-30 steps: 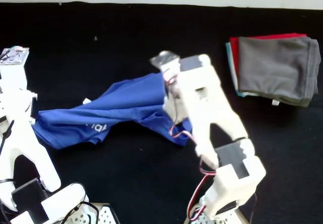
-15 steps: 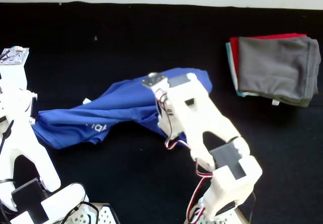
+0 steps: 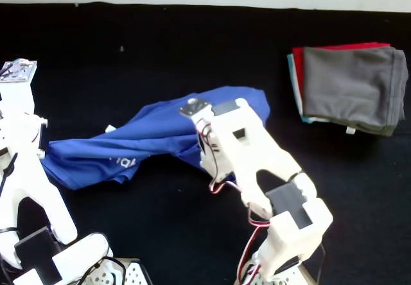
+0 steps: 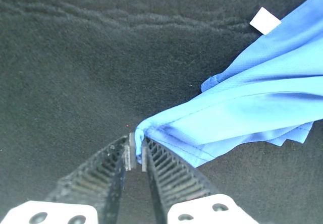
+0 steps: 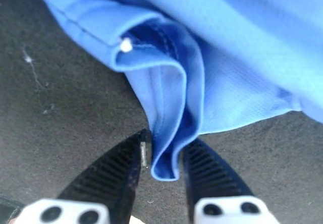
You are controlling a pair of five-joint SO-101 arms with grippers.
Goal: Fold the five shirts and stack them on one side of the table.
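A blue shirt was seen lying crumpled and stretched out across the middle of the black table, running from the left centre of the high view up towards the centre. Its left end was clamped by the left gripper, whose fingers were drawn almost together on a corner of the hem. A small white tag was visible on the shirt's edge in the upper right of the left wrist view.

The right arm was positioned over the shirt's right half, near the lower centre of the high view. The fingers of the right gripper were held apart, and a rolled fold of the hem was found hanging between them, close to both fingers; whether it was touched by either could not be told.

A stack of folded shirts was placed at the upper right of the high view, well apart from the blue shirt, with a grey shirt on top and red and teal edges showing beneath.
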